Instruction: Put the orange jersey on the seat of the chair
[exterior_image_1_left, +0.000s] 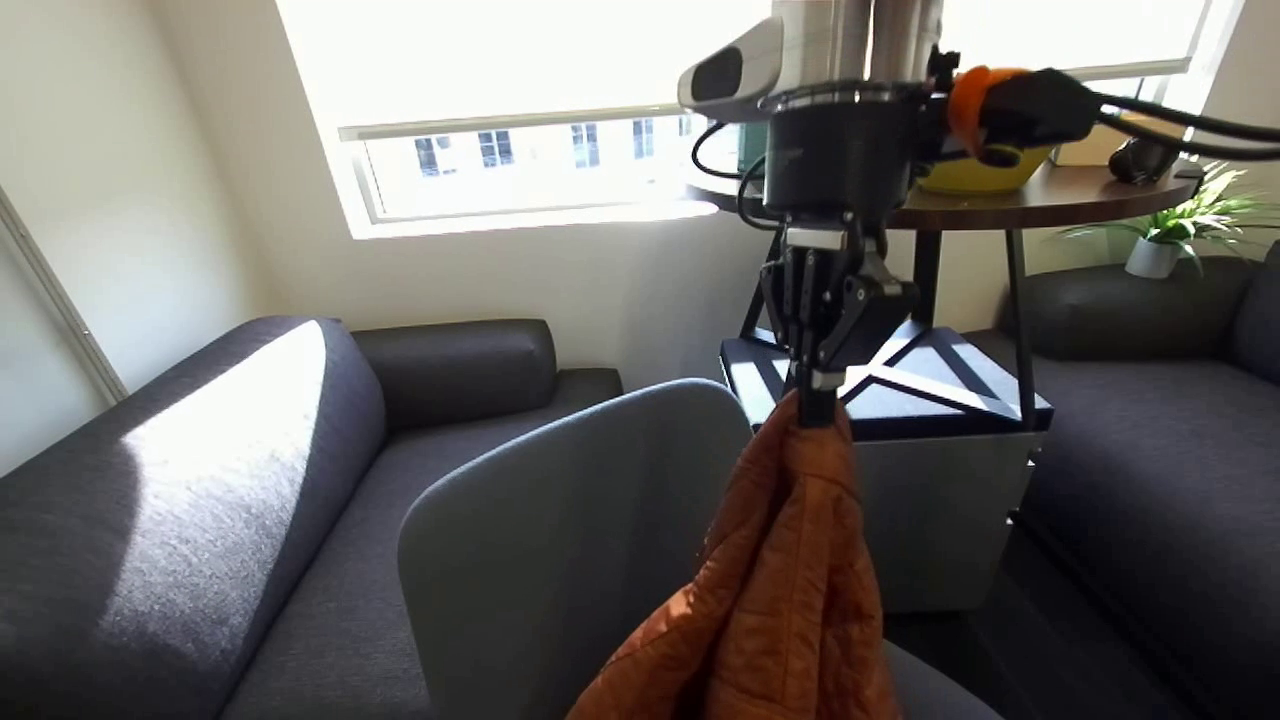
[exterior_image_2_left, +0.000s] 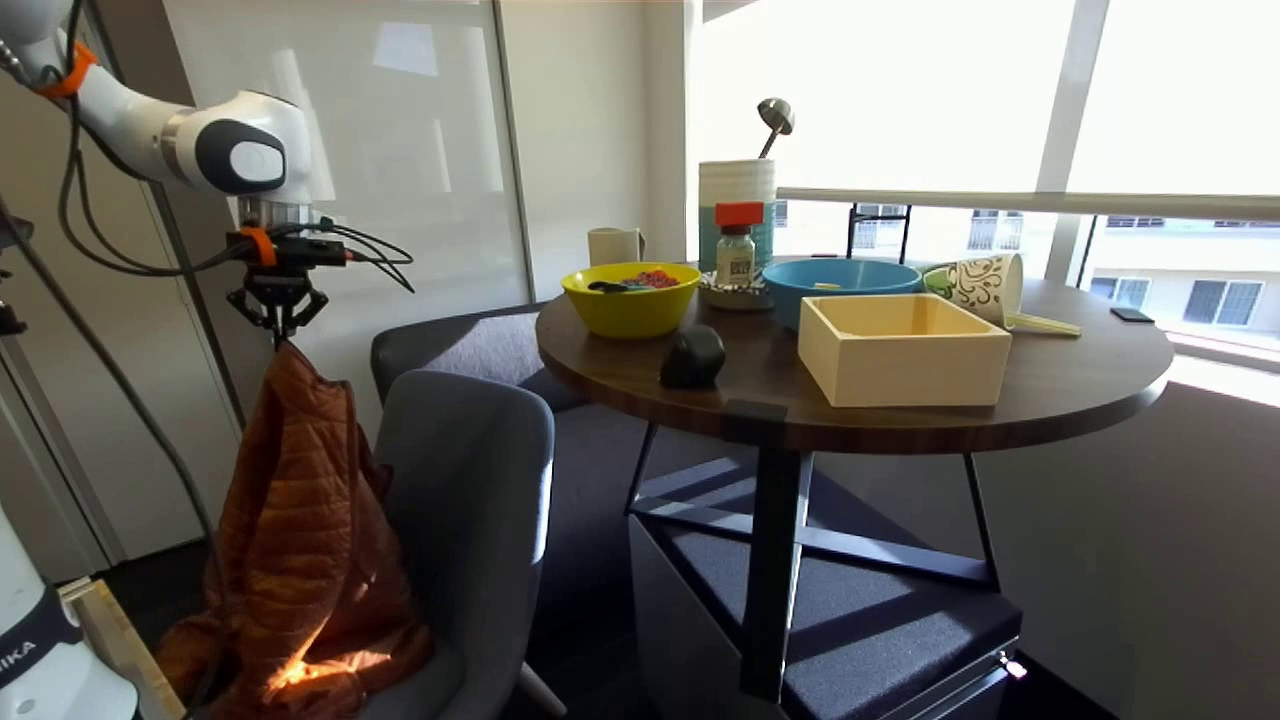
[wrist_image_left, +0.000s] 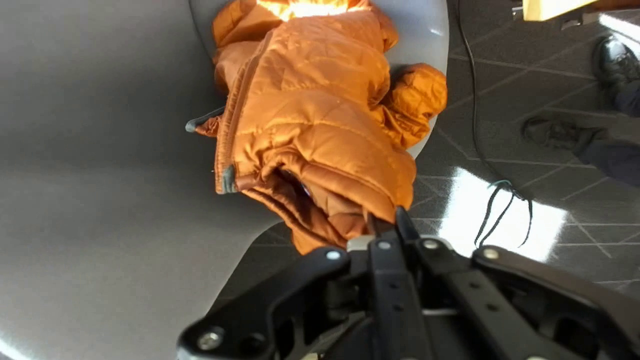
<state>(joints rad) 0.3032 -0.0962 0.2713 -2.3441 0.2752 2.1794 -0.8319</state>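
Note:
The orange jersey (exterior_image_1_left: 770, 600) hangs from my gripper (exterior_image_1_left: 816, 405), which is shut on its upper edge. In an exterior view the jersey (exterior_image_2_left: 300, 500) drops in long folds and its lower part lies bunched on the seat of the grey chair (exterior_image_2_left: 465, 480). In the wrist view the jersey (wrist_image_left: 320, 105) spreads below the fingertips (wrist_image_left: 387, 222), over the seat (wrist_image_left: 422, 35), with one puffy end at the seat's rim. The chair's backrest (exterior_image_1_left: 560, 540) stands beside the hanging jersey. The gripper (exterior_image_2_left: 281, 338) is above the seat, about as high as the backrest's top or higher.
A round table (exterior_image_2_left: 640, 395) with a yellow bowl (exterior_image_2_left: 630, 310), a blue bowl (exterior_image_2_left: 840, 280) and a wooden box (exterior_image_2_left: 905, 365) stands beyond the chair. A dark sofa (exterior_image_1_left: 300, 600) is behind the backrest. A cable (wrist_image_left: 472, 110) and a person's shoes (wrist_image_left: 545, 132) are on the floor.

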